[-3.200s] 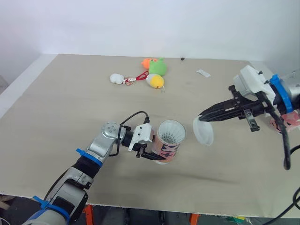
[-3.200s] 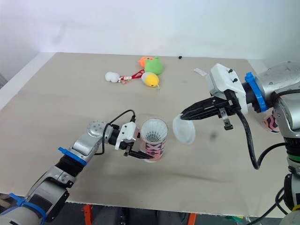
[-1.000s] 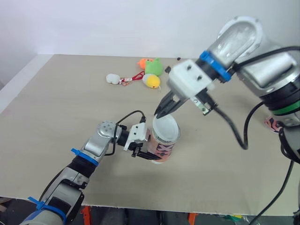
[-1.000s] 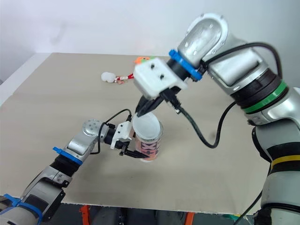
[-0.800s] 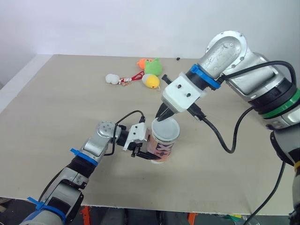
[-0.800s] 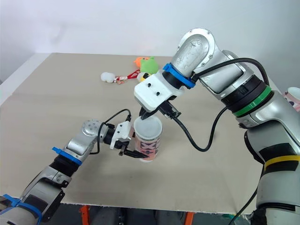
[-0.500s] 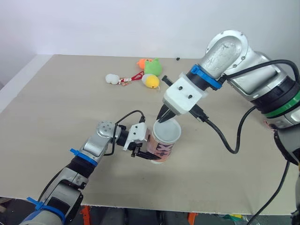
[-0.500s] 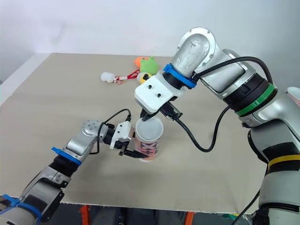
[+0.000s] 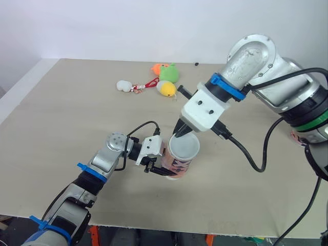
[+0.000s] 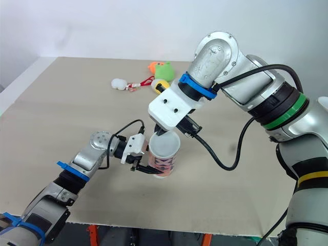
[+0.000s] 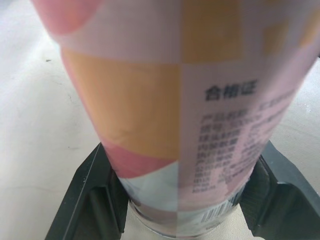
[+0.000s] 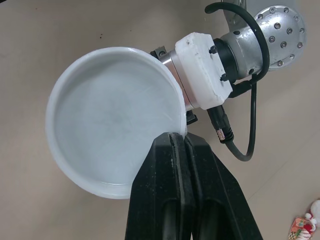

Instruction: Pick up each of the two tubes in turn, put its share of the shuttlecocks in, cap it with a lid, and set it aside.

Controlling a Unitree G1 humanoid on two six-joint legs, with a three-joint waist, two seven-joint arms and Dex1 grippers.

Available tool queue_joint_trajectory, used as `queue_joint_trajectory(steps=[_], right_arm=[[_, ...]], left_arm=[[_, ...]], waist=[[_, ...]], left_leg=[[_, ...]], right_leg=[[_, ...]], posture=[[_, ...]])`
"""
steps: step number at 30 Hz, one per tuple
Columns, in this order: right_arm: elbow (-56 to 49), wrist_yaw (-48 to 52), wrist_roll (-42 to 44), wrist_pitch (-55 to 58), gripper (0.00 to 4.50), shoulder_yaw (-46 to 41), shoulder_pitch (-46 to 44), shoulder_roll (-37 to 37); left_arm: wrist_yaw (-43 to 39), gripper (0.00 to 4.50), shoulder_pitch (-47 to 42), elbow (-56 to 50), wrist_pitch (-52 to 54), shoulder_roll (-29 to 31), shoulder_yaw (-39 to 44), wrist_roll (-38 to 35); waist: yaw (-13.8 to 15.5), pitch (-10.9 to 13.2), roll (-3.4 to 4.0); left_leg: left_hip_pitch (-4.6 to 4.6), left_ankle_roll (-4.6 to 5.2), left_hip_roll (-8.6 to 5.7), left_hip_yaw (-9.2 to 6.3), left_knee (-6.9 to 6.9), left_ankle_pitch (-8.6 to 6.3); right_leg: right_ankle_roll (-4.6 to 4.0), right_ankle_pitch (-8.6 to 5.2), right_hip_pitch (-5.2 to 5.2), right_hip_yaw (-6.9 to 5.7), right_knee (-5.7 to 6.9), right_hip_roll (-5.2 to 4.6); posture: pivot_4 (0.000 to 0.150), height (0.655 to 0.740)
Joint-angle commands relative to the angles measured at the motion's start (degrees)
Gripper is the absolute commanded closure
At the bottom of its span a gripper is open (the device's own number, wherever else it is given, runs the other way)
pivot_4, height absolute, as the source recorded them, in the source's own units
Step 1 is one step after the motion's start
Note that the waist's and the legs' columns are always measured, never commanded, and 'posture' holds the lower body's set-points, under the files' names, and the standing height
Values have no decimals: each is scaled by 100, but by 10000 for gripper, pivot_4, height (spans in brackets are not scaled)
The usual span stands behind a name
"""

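Note:
A pink, orange and white patterned tube [image 9: 177, 163] is held near the table's front middle by my left gripper [image 9: 160, 163], whose black fingers [image 11: 95, 195] clamp its lower part. My right gripper [image 9: 180, 134] is shut on the rim of a translucent white lid [image 12: 115, 120], which sits over the tube's open top [image 10: 164, 144]. A second tube [image 10: 324, 105] shows at the far right edge behind my right arm. The tube's contents are hidden under the lid.
At the table's back lie an orange and green plush toy [image 9: 168, 72], a yellow plush [image 9: 168, 89] and a small white one with a red cord [image 9: 124, 85]. A small black speck [image 9: 197, 64] lies near the far edge.
My right gripper carried the lid from the right side over to the tube's mouth. In the last second it has pressed the lid down over the opening. The left gripper held the tube throughout.

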Motion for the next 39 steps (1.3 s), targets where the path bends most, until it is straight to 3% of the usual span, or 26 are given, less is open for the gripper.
queue_joint_trajectory(steps=[1, 5, 6, 11, 17, 25, 28, 29, 34, 39], right_arm=[[-330, 241, -121, -132, 43143, 12, 150, -21], [-334, 241, -316, -251, 31327, 19, 243, -12], [-318, 241, -349, -270, 25426, -6, 265, 9], [-184, 241, -405, -119, 11566, -443, 421, 222], [-120, 241, -352, 159, 11566, -847, 543, 305], [111, 241, 905, 1533, 11566, -1858, 323, -110], [-110, 241, 1104, 1943, 18546, -2106, 672, -383], [-245, 241, 1164, 1974, 25340, -2139, 839, -508], [-663, 199, 1122, 2372, 43481, -2563, 1568, -614], [-1249, -75, 1155, 2813, 44362, -2866, 2093, -426]], left_arm=[[86, 20325, 130, 331, 152, 153, -58, 249], [84, 20325, 140, 311, 165, 172, -48, 238], [84, 20325, 136, 319, 166, 175, -44, 231], [117, 20325, 147, 300, 189, 182, -24, 201], [146, 20325, 183, 259, 213, 179, -27, 185], [153, 20325, 183, 261, 208, 201, -17, 184], [156, 20325, 190, 257, 201, 222, -13, 176], [158, 20325, 190, 259, 199, 225, -14, 176], [134, 20325, 182, 272, 194, 251, -15, 169], [96, 20325, 117, 322, 188, 262, -23, 179]], waist=[[0, 0, 0], [0, -1, -1], [0, -1, -1], [-5, -3, -2], [-2, -3, -3], [0, -2, -3], [0, -1, -3], [0, -1, -3], [-2, -1, 1], [-1, -1, 1]], left_leg=[[0, 0, 0, -1, -1, 0], [3, 0, 0, -5, -2, 0], [5, 0, 1, -4, -2, 0], [29, 1, 10, -2, -3, 2], [29, 1, 14, 0, -3, 2], [25, 1, 12, -2, -12, 2], [25, 1, 11, -3, -21, 2], [26, 1, 11, -3, -22, 2], [28, 1, 10, -3, -27, 2], [27, 0, 11, 0, -28, 2]], right_leg=[[-1, -1, 0, -1, 0, 0], [-3, -1, 2, -5, 0, 1], [-4, 0, 2, -4, 0, 1], [-26, -12, 16, 0, 1, 14], [-21, 0, 16, 0, 2, 16], [-20, 5, 12, -1, 1, 9], [-23, 0, 10, -3, 0, 6], [-26, -2, 9, -3, 0, 6], [-19, -6, 10, -2, 0, 12], [-11, -5, 6, 3, 0, 17]], posture=[[1500, 7323], [1500, 7323], [1500, 7323], [1500, 7323], [1500, 7323], [1500, 7323], [1500, 7323], [1500, 7323], [1500, 7323], [1500, 7323]])
